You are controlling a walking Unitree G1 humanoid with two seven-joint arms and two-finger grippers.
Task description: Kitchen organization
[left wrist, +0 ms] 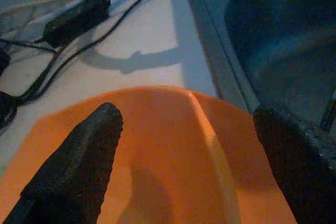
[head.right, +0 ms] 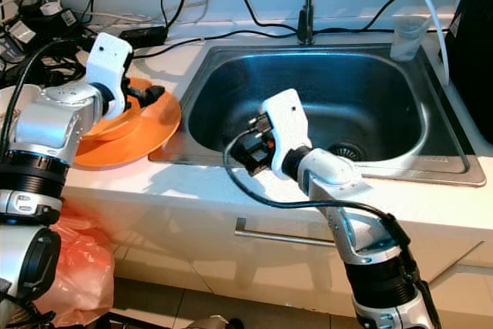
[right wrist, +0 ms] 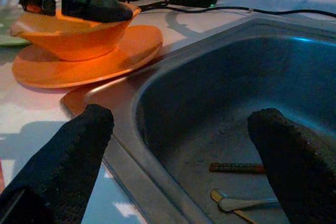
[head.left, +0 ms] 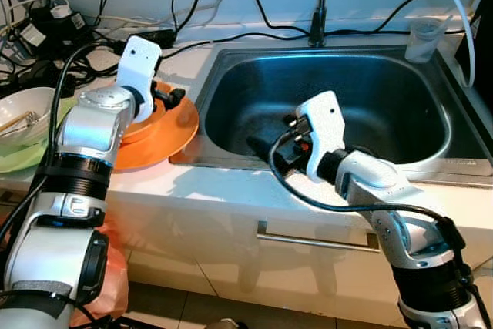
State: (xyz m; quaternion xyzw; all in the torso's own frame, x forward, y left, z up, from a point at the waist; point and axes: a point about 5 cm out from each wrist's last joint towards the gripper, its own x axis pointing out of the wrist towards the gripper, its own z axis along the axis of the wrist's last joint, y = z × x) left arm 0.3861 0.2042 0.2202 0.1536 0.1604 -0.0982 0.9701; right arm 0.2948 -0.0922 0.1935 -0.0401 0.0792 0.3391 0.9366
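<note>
An orange bowl (head.left: 145,124) sits on an orange plate (head.left: 171,141) on the white counter, just left of the steel sink (head.left: 231,161). My left gripper (head.left: 171,98) hovers over the bowl's rim, open, with the bowl's inside (left wrist: 157,156) showing between its fingers (left wrist: 79,166). My right gripper (head.left: 266,148) is open at the sink's front left corner, pointing towards the bowl, and holds nothing. A spoon (right wrist: 247,203) and a brown stick (right wrist: 236,168) lie on the sink floor.
A white bowl (head.left: 27,113) stands on a green plate (head.left: 23,158) at far left. Cables and power adapters (head.left: 46,21) crowd the back of the counter. The tap (head.left: 317,5) and a plastic cup (head.left: 424,40) stand behind the sink. An orange bag (head.right: 73,267) hangs below.
</note>
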